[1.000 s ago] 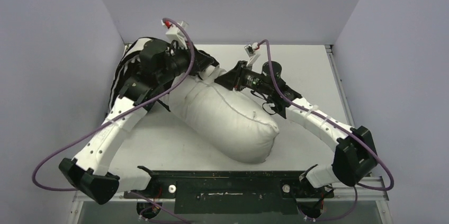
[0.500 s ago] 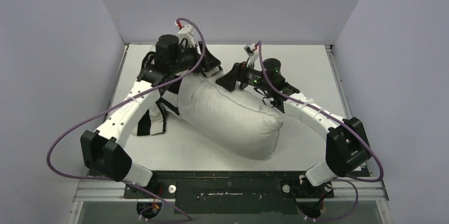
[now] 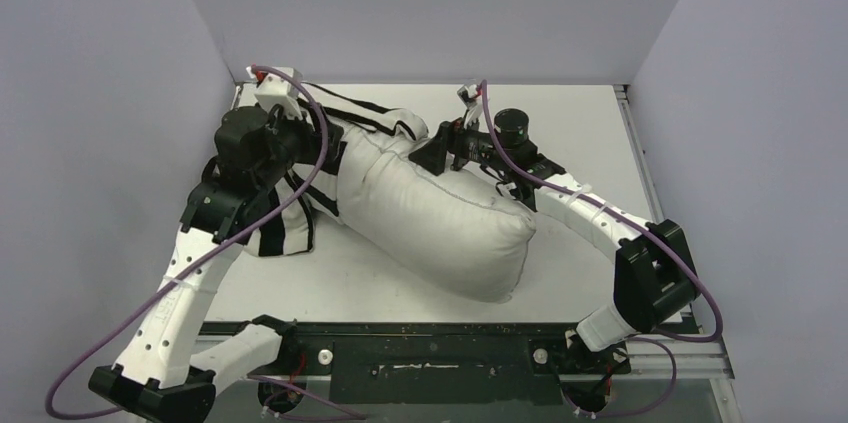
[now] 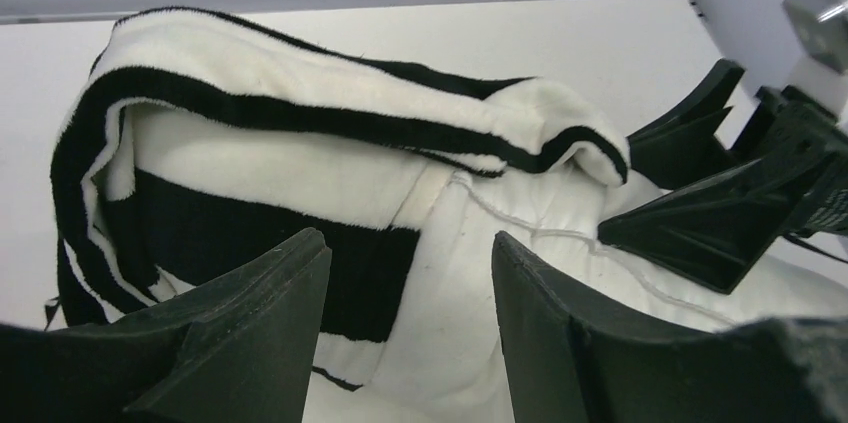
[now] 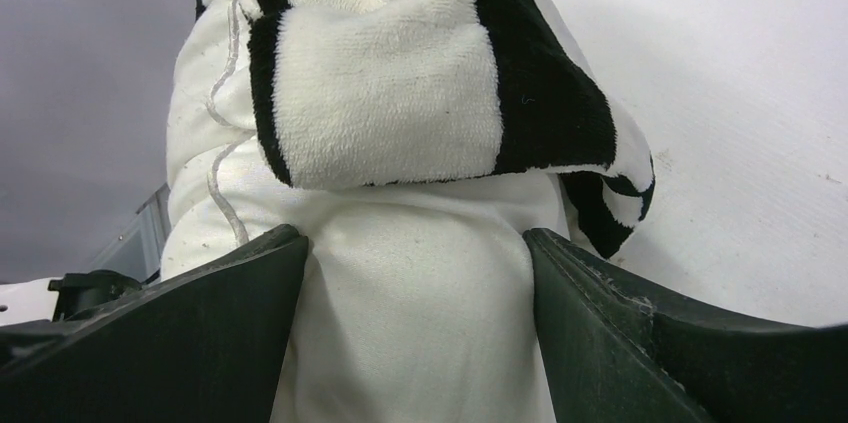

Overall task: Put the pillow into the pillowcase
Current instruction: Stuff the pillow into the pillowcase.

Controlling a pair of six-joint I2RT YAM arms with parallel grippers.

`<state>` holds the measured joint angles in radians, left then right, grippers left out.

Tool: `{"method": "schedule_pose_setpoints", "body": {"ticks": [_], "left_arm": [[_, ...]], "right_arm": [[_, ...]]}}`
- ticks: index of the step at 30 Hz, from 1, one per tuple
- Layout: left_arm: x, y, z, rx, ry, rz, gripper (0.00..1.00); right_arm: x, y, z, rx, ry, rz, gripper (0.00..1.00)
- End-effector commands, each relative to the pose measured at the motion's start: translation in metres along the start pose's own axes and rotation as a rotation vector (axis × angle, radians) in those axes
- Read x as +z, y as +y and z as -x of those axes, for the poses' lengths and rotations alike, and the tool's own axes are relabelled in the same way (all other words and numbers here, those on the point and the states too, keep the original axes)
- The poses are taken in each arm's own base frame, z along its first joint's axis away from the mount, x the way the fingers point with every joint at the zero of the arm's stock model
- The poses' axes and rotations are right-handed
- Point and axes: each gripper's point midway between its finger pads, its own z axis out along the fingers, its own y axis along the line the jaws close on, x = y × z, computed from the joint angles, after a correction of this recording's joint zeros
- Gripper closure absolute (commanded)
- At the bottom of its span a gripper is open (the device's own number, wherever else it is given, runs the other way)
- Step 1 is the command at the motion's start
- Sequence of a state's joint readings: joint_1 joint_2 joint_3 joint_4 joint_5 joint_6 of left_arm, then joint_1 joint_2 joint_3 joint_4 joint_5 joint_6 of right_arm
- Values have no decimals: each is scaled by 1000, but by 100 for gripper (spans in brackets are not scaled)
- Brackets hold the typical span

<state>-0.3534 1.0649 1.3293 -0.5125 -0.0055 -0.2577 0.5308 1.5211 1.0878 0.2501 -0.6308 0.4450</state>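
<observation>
Pillowcase work at an early stage: the thin black-and-white striped fabric pillowcase (image 3: 372,121) sits like a hood over the far end of the plump off-white rectangular pillow (image 3: 440,223). The rest of it is bunched on the white desk (image 3: 590,133) at the pillow's left flank. Most of the pillow lies bare, slanting from far left towards near right. The left pincer (image 4: 408,243) hovers partly open and empty, facing the hooded end. The right pincer (image 5: 412,235) is spread wide astride that same end, with cushion bulging between its jaws; whether it presses cannot be told. The next move, by this reading, is for the left pincer to catch the pillowcase's loose edge and draw it down the pillow while the right steadies the end. Room is tight by the left wall (image 3: 100,93) and the far wall (image 3: 430,13). Open desk lies to the right, and the pillow's near corner sits close to the black rail (image 3: 430,328) at the near edge.
</observation>
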Motion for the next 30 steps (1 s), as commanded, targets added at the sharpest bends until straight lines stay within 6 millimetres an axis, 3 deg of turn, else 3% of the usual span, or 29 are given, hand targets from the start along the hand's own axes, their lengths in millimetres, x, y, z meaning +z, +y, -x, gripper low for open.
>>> {"method": "schedule_pose_setpoints", "body": {"ticks": [1, 6, 11, 12, 14, 15, 19, 22, 27, 30], "left_arm": [[21, 20, -33, 79, 63, 64, 43], [47, 30, -51, 99, 69, 88, 47], [62, 22, -58, 103, 51, 24, 46], [64, 20, -60, 106, 55, 10, 55], [65, 15, -62, 115, 57, -20, 90], [65, 14, -60, 119, 49, -25, 100], [54, 11, -56, 138, 4, -54, 100], [46, 11, -53, 143, -26, -56, 100], [45, 7, -54, 141, -32, -79, 100], [44, 5, -51, 129, -46, -91, 100]], "right_arm": [[-1, 15, 29, -72, -74, 23, 21], [-7, 28, 39, -126, -79, 17, 14], [-8, 46, 45, -205, -52, -8, 9], [-8, 46, 46, -224, -39, -24, 9], [-11, 42, 52, -244, -26, -79, 9], [-16, 42, 59, -251, -38, -102, 9], [-32, 49, 82, -263, -110, -151, 8], [-33, 62, 94, -298, -142, -119, 9], [-5, 75, 85, -359, -94, -38, 12], [17, 76, 68, -348, -42, -12, 11]]}}
